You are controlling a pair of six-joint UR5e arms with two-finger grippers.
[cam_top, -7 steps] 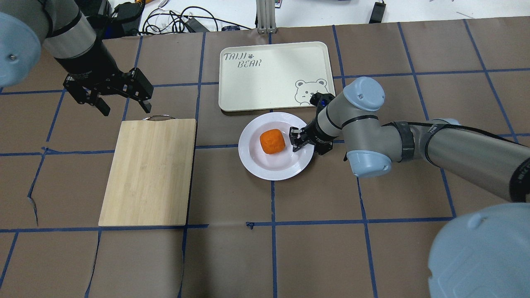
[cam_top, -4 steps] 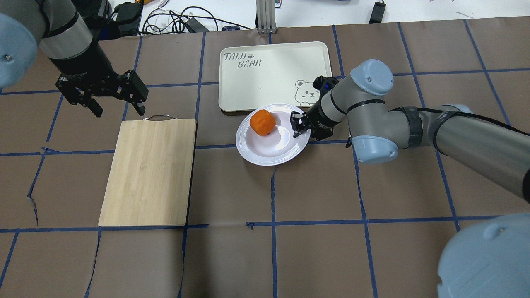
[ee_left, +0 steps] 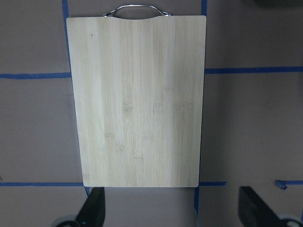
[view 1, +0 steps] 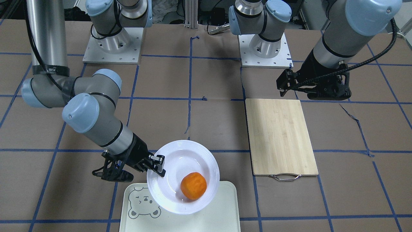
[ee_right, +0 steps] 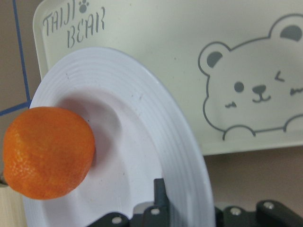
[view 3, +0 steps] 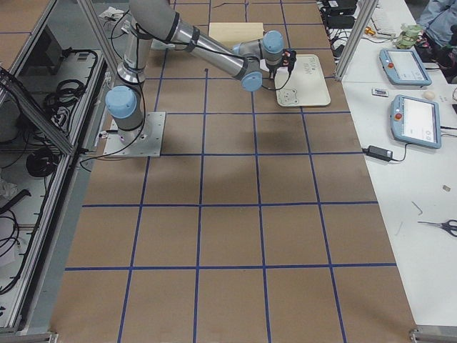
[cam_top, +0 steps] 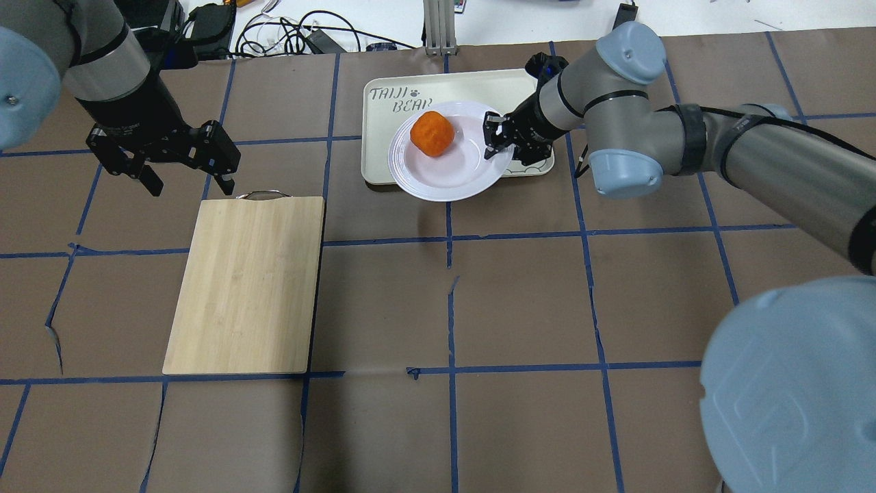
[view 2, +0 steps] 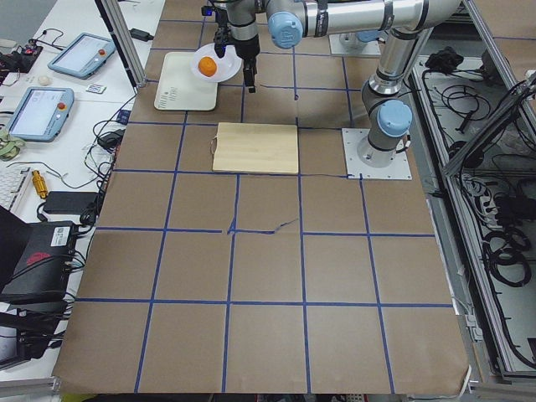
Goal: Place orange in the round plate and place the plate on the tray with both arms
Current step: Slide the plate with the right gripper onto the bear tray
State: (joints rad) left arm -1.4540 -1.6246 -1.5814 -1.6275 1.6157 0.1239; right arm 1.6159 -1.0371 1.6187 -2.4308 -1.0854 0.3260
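Two grippers: right gripper (cam_top: 494, 137) pinches plate (cam_top: 448, 177) rim to carry it; left gripper (cam_top: 190, 183) spread wide, idle high over board (cam_top: 246, 284).
Plate: seemingly tilted, overhanging tray (cam_top: 458, 83) near edge, not yet set down.
Orange (cam_top: 432, 134): in plate, far from the gripped rim.

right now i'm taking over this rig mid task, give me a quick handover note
Right gripper: jaws shut on the rim of the round glossy white plate, which is tilted and only partly over the pale rectangular bear-print tray.
Left gripper: jaws open, empty, hovering high over the bamboo cutting board.
Done: the small bright orange lies in the plate.
Left: carry the plate fully over the tray, set it down, release.
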